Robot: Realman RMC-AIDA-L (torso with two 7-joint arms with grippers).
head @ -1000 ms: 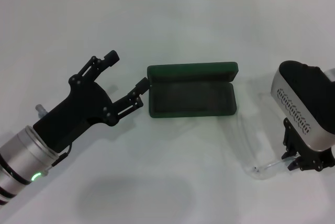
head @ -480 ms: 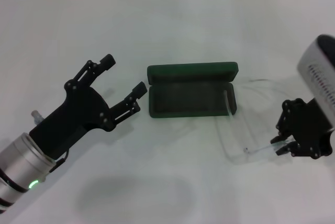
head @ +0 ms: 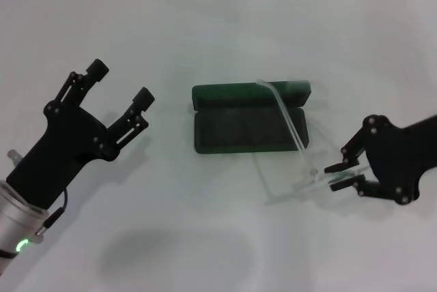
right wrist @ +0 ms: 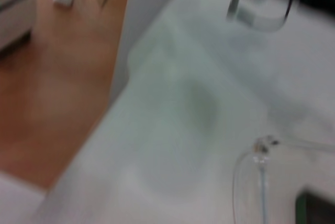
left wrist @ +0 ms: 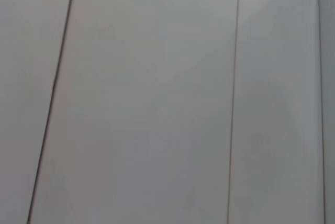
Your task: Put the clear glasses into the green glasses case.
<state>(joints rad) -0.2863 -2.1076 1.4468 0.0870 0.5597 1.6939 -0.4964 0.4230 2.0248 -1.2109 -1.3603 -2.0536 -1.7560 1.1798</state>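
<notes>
The green glasses case lies open in the middle of the white table, its lid folded back on the far side. Right of it, my right gripper is shut on the front frame of the clear glasses. The glasses hang tilted, with one clear arm rising over the case's right end. The right wrist view shows a hinge of the glasses and a corner of the case. My left gripper is open and holds nothing, well left of the case.
The white table runs to a tiled wall at the back. In the right wrist view the table's edge drops to a wooden floor. The left wrist view shows only pale panels.
My right gripper has swung round and carried the glasses left, so one arm now reaches over the case. My left gripper has drawn back to the left, away from the case.
</notes>
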